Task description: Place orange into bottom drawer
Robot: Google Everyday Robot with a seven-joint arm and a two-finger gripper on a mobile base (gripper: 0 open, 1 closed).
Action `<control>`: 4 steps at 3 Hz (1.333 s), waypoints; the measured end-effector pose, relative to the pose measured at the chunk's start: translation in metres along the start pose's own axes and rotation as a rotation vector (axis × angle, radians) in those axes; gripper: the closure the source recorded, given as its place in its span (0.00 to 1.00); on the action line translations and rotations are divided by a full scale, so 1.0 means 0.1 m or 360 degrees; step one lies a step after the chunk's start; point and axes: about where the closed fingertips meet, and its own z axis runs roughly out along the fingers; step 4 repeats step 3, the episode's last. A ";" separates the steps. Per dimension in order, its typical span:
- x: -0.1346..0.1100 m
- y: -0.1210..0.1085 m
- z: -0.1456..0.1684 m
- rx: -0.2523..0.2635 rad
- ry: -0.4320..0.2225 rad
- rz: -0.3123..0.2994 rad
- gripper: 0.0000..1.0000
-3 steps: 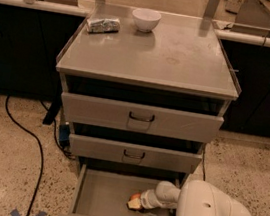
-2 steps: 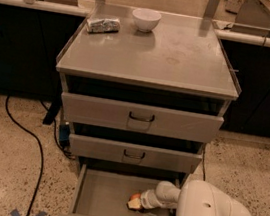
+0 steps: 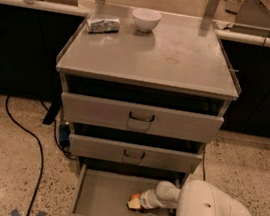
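Camera view showed our gripper point(image 3: 136, 203) reaching low inside the open bottom drawer point(image 3: 101, 196), the orange point(image 3: 134, 198) at its tip, presumably for a gentle set-down. Whether it clasped the fruit, we could not tell.

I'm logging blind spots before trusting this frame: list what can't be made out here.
Camera view:
- orange: mostly covered by the gripper low inside the bottom drawer; touching the floor or not, unclear.
- Drawer's front: cut off by the lower picture edge.
- packet on the cabinet top: print too small to read.
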 end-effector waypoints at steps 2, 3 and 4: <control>0.00 0.00 0.00 0.0000 0.0000 0.0000 0.00; 0.00 0.00 0.00 0.0000 0.0000 0.0000 0.00; 0.00 0.00 0.00 0.0000 0.0000 0.0000 0.00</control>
